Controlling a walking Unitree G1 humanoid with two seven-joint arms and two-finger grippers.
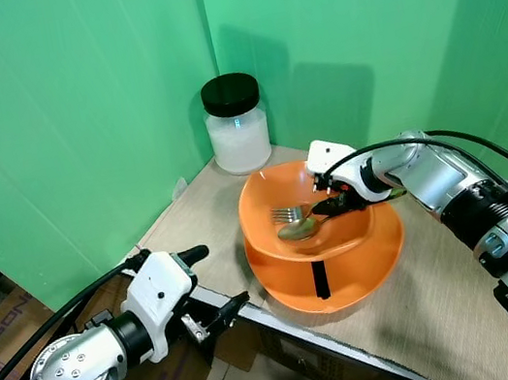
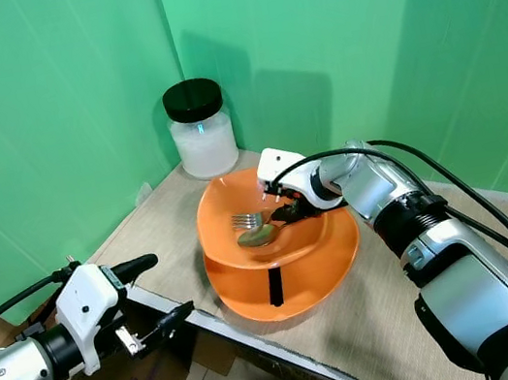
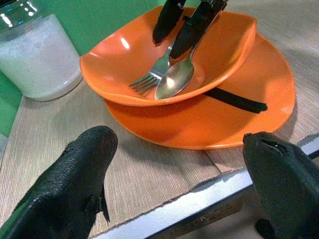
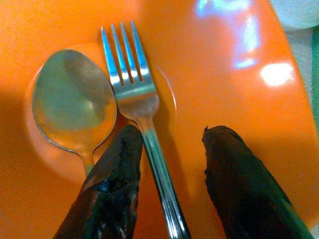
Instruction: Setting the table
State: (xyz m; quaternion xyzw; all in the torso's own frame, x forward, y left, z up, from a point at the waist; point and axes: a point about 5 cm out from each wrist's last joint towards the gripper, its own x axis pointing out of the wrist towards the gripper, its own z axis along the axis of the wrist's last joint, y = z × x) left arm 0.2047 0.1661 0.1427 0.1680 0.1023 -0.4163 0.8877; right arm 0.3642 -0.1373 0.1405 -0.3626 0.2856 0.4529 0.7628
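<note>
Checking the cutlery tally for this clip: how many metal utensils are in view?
2. A silver metal fork and a silver metal spoon lie side by side in the orange bowl; the open right gripper straddles the fork's handle. Nothing suggests more.

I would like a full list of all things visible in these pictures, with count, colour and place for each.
bowl: one, orange, on the plate
plate: one, orange, on the table near its front edge
black strip: one, black, on the plate's front part
fork: one, silver, in the bowl
spoon: one, silver, in the bowl beside the fork
jar: one, white with black lid, table's far corner
table: one, beige
walls: green, behind
left hand: open, at the table's front edge
right hand: open, fingers astride the fork handle
</note>
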